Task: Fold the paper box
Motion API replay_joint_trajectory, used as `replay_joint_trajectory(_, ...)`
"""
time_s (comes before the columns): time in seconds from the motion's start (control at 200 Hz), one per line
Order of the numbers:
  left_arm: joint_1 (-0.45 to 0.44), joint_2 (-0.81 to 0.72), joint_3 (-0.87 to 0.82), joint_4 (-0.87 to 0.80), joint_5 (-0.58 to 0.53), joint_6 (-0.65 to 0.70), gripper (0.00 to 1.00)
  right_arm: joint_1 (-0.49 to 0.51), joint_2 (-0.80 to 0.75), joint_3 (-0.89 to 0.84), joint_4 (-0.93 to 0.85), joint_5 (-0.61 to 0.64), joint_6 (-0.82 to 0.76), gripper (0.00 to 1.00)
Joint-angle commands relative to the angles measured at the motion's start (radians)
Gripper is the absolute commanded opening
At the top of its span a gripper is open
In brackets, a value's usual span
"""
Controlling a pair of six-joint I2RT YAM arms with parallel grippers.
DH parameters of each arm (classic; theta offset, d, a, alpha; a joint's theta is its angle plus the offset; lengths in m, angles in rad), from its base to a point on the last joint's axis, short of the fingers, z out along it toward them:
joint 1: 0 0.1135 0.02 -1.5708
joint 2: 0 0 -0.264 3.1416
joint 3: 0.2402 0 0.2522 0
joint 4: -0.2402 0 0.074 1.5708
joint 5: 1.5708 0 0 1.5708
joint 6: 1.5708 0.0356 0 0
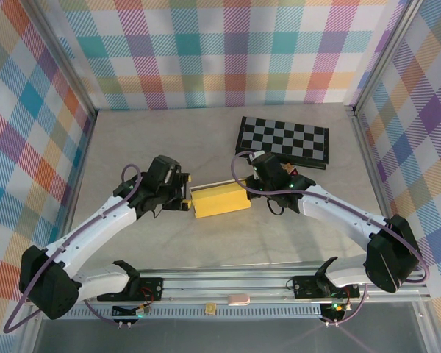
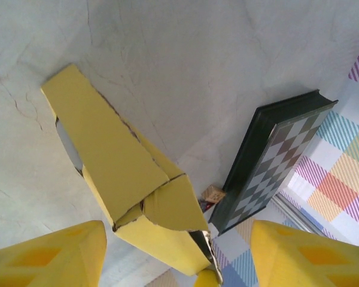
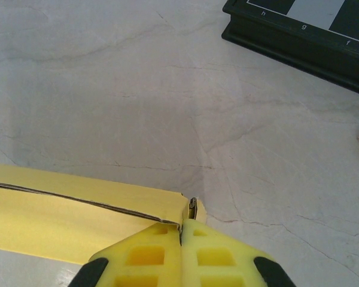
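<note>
The right tool (image 3: 182,230) is clamped on a thin edge of the paper box (image 1: 220,200), which lies on the counter (image 1: 154,140). The left tool (image 1: 185,196) stands wide apart, with the box's other end between its fingers (image 2: 54,257). A chessboard (image 1: 283,140) lies beyond the right tool.

Paper box (image 1: 220,201) between left tool (image 1: 187,198) and right tool (image 1: 249,191), checkered board (image 1: 283,139) behind, rightward

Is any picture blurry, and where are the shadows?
Left wrist view: the yellow fingers at the bottom edge look soft, while the paper box is sharp. Right wrist view: a faint grey shadow lies on the table beyond the box. Top view: even light, no glare.
</note>
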Motion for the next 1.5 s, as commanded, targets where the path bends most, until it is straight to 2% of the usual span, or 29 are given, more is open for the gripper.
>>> replay_joint_trajectory(0.0,-0.017,0.009,-0.013,-0.006,0.063,-0.102,0.64,0.015,0.043,-0.009,-0.106,-0.051,0.012,0.0)
replay_joint_trajectory(0.265,-0.025,0.036,-0.065,0.046,0.104,-0.124,0.58,0.015,0.045,-0.008,-0.106,-0.049,0.012,0.0)
replay_joint_trajectory(0.565,-0.025,-0.008,-0.136,0.061,0.059,-0.135,0.51,0.015,0.04,-0.009,-0.11,-0.046,0.015,0.0)
replay_joint_trajectory(1.495,-0.028,-0.143,-0.309,0.067,0.032,-0.181,0.44,0.018,0.009,-0.011,-0.099,-0.05,0.035,0.0)
